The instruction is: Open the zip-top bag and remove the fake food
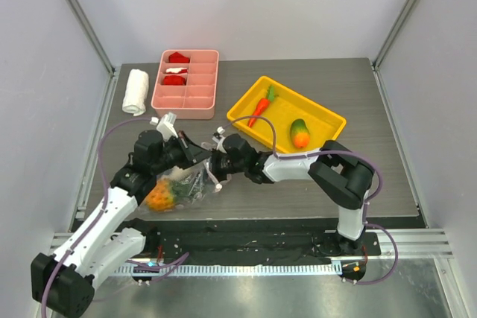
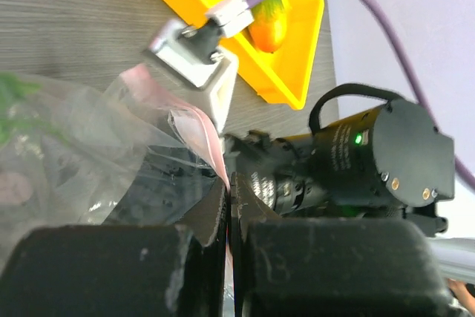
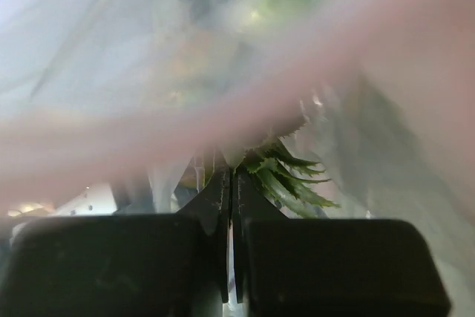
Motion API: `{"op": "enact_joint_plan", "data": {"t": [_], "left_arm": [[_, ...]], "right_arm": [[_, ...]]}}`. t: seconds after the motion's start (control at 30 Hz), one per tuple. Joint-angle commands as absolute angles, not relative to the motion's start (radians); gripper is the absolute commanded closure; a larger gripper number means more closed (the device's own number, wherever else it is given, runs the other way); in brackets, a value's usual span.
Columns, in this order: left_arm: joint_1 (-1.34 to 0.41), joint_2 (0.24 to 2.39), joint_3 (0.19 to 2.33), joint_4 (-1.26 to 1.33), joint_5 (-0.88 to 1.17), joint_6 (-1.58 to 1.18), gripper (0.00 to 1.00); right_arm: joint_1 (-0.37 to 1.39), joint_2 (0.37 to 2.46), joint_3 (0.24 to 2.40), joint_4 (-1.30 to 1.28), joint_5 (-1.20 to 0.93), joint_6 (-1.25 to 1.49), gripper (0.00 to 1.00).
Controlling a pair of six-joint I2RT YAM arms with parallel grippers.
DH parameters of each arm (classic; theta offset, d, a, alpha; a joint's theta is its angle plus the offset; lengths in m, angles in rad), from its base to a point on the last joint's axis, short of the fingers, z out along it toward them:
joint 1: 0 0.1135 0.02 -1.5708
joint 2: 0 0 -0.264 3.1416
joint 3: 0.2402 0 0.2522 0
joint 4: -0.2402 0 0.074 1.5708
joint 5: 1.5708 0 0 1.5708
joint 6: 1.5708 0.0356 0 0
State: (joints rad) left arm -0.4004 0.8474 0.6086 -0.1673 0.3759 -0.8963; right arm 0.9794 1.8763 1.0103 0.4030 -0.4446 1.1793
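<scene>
The zip-top bag lies near the table's front left, and both arms meet at its raised top edge. A yellow pineapple and a pale piece show through the plastic. My left gripper is shut on the pink zip strip, its tips pinching the film. My right gripper faces it from the right. In the right wrist view its jaws are shut inside the bag, at the pineapple's green leaves. A carrot and a mango lie in the yellow tray.
A pink divided tray with red-and-white pieces stands at the back, with a rolled white towel to its left. The yellow tray is close behind the right wrist. Grey walls close in the table's sides.
</scene>
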Motion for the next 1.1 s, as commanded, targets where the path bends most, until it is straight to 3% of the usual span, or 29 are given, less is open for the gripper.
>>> {"op": "enact_joint_plan", "data": {"t": [0.0, 0.17, 0.47, 0.77, 0.9, 1.07], "left_arm": [[-0.397, 0.744, 0.614, -0.258, 0.257, -0.825, 1.00], [-0.397, 0.638, 0.614, -0.308, 0.184, -0.790, 1.00], [-0.399, 0.658, 0.600, -0.246, 0.212, -0.825, 1.00], [-0.399, 0.699, 0.635, -0.259, 0.187, -0.815, 1.00], [-0.397, 0.701, 0.615, -0.256, 0.163, -0.810, 1.00], [-0.397, 0.733, 0.617, -0.229, 0.132, -0.813, 1.00]], "right_arm": [[0.959, 1.724, 1.047, 0.347, -0.326, 0.954, 0.98], [0.960, 1.585, 1.164, 0.040, -0.157, 0.753, 0.99], [0.974, 1.621, 1.503, -0.156, -0.235, 0.634, 0.99], [0.985, 1.566, 1.779, -0.398, -0.086, 0.488, 0.99], [0.956, 1.493, 1.792, -0.525, 0.129, 0.460, 0.99], [0.942, 1.456, 1.723, -0.532, 0.069, 0.472, 0.99]]}}
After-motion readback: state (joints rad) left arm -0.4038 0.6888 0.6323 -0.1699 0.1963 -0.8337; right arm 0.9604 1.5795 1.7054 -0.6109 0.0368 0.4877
